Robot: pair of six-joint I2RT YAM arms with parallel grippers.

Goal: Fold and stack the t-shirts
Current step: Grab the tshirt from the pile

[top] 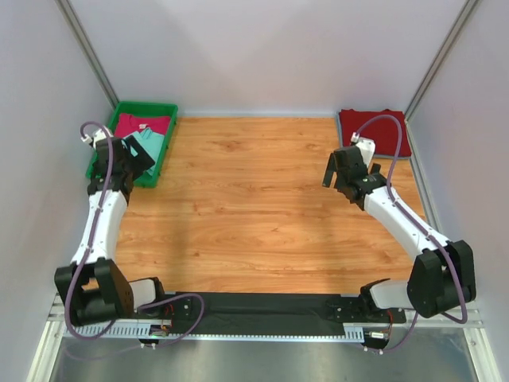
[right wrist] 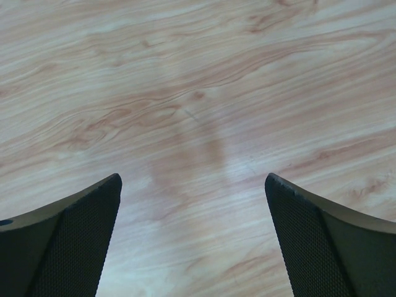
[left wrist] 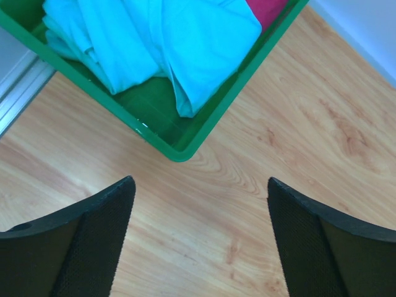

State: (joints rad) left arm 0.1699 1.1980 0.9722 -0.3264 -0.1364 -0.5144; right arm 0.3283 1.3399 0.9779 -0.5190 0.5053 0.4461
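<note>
With the left gripper (left wrist: 201, 185) and right gripper (right wrist: 193, 179) spread apart and empty, the crumpled mint-teal cloth t-shirt (left wrist: 185, 43) inside the green plastic tray (left wrist: 179, 151) should be pinched at 1 fold.

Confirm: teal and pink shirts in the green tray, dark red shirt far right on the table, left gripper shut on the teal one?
No: the left gripper is open and empty, over the table beside the green tray; left wrist view shows it. Rest holds.
</note>
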